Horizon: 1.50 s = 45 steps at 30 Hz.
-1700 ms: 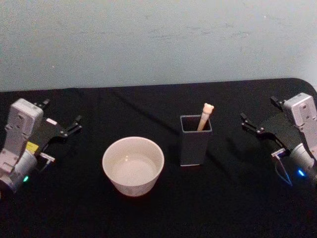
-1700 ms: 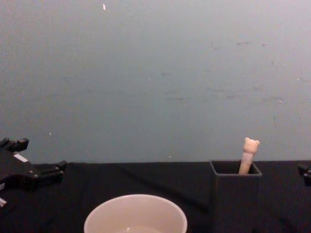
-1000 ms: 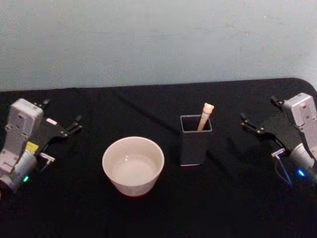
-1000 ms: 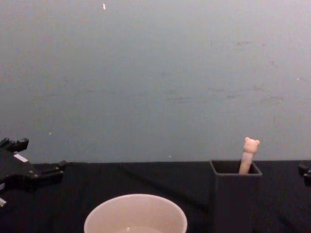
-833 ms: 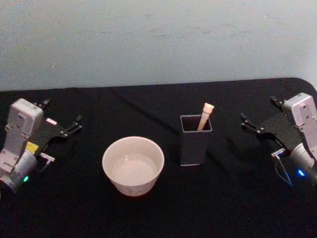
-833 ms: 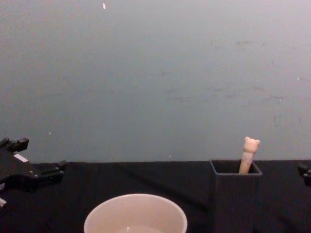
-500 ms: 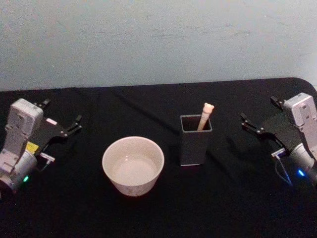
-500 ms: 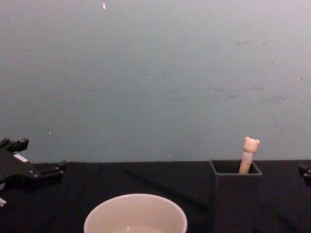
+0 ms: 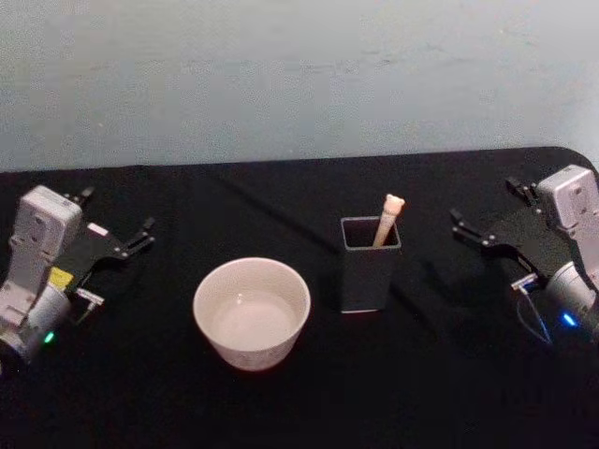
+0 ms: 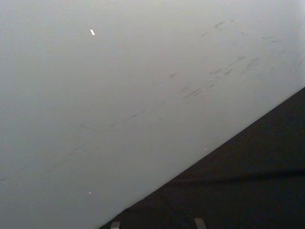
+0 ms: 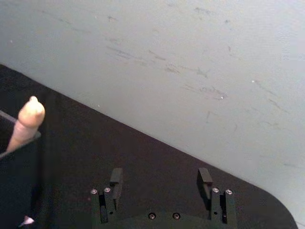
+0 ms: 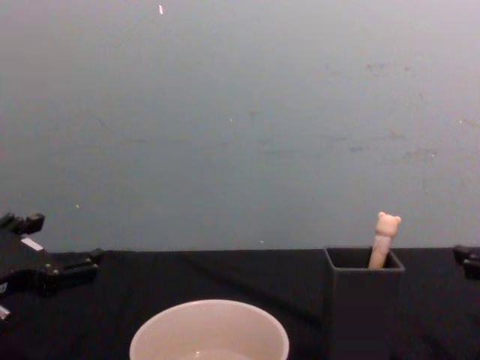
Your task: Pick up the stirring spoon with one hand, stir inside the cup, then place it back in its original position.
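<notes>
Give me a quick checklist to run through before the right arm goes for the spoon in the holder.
1. Stirring spoon stands in the holder, handle above the rim: ok.
2. Right gripper open and empty: ok.
3. Right gripper lined up on the handle: not ok, it sits off to the holder's right.
4. Cup upright, apart from the holder: ok.
5. Left gripper parked far left, away from the cup: ok.
6. Contents of the cup: cannot tell.
</notes>
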{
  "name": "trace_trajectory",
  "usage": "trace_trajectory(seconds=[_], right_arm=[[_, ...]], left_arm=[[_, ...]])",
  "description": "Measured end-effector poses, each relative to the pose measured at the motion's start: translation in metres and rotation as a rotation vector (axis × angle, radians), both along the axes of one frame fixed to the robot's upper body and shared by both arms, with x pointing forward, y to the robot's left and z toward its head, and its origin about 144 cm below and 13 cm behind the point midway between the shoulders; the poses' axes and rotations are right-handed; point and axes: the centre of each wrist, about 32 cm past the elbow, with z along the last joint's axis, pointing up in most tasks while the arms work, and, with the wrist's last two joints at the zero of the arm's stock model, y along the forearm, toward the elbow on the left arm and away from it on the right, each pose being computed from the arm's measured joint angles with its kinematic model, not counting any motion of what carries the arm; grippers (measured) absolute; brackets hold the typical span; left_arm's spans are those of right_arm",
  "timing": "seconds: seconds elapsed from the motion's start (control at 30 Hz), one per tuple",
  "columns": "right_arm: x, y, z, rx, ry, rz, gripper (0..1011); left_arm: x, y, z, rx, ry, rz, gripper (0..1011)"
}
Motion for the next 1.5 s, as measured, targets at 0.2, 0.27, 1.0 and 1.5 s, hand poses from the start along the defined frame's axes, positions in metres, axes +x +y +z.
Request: trace_trajectory(seconds=[0.2,0.27,1.0,1.5], right_arm=[[-0.006,-0.003,0.011,0.062,0.023,0.031,1002],[-0.009,-0.004,0.015,0.082,0.032,0.047,1002],[-0.025,-0.007,0.041,0.287,0.195,0.336,1002],[-0.001,0.007,0.033,0.298,0.229,0.375,1002]], left_arm=[[0.0,0.0,0.0,0.0,0.0,0.0,1001],[0.0,0.0,0.0,0.0,0.0,0.0,1001],[0.0,0.0,0.0,0.0,0.0,0.0,1002],[0.0,0.0,0.0,0.0,0.0,0.0,1001]])
